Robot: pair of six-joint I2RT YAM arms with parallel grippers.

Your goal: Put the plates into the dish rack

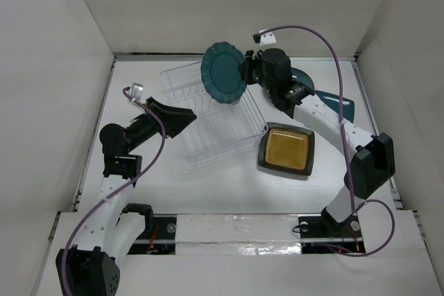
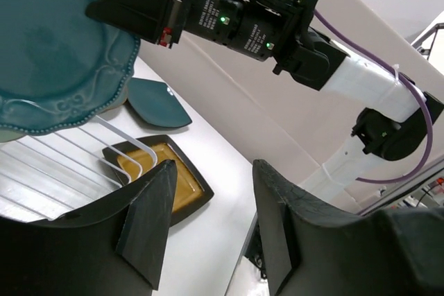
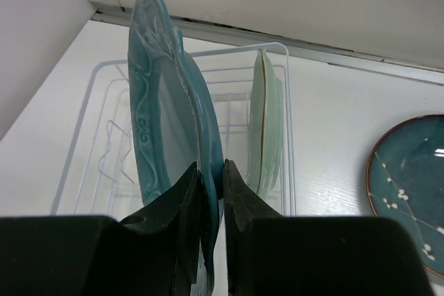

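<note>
- the right gripper (image 3: 212,171) is closed on the rim of the teal scalloped plate (image 3: 166,109); one finger presses on each face of it.
- this plate is held upright on its edge, over the far part of the dish rack (image 1: 222,133). its lowest edge is hidden behind the fingers, so i cannot tell if it touches the ribs.
- the pale green plate (image 3: 267,126) stands upright in a slot of the rack, just beside the scalloped plate and almost parallel to it, with a small gap between the two.
- the left gripper (image 2: 212,171) is open, with its jaws apart and nothing between them. it hangs at the left side of the rack, near the rack's edge, and points toward the right arm.
- the dark teal round plate (image 3: 409,185), with small white blossoms on it, lies flat on the table (image 1: 229,185) to the right of the rack. in the top view the right arm covers most of it.
- the teal square plate (image 1: 341,105) lies flat on the table further to the right, partly under the right arm.
- the amber square plate (image 1: 286,150), with a black rim, lies flat on the table just beside the near right corner of the rack.
</note>
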